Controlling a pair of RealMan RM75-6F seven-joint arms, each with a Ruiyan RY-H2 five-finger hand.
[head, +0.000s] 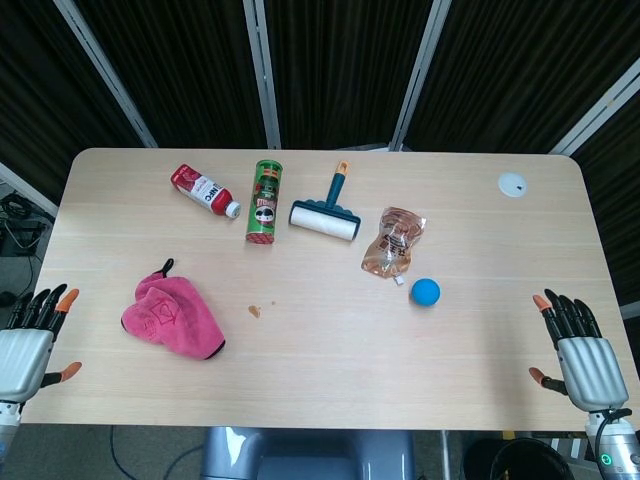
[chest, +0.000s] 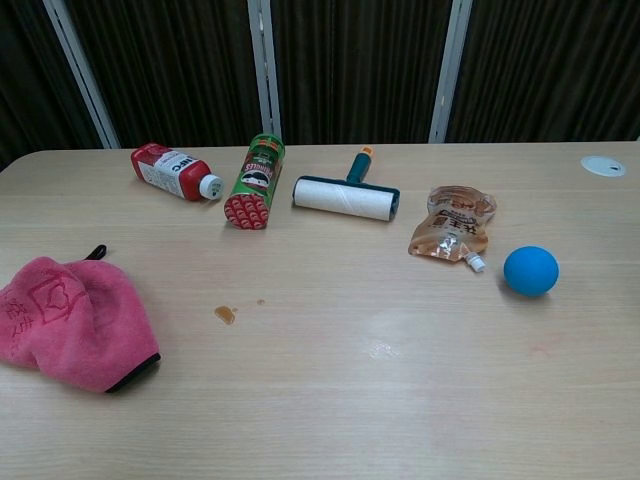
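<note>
Left hand (head: 22, 352) sits at the lower left corner of the head view, fingers apart and holding nothing, off the table (head: 330, 370) edge; nearest is the pink cloth (head: 165, 318). Right hand (head: 578, 352), lower right, is likewise spread and bare, the blue ball (head: 425, 291) nearest.

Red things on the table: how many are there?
2. A red bottle lies on its side at the far left, cap toward the green can. A pinkish-red cloth is crumpled at the near left. Nothing seems hidden.
</note>
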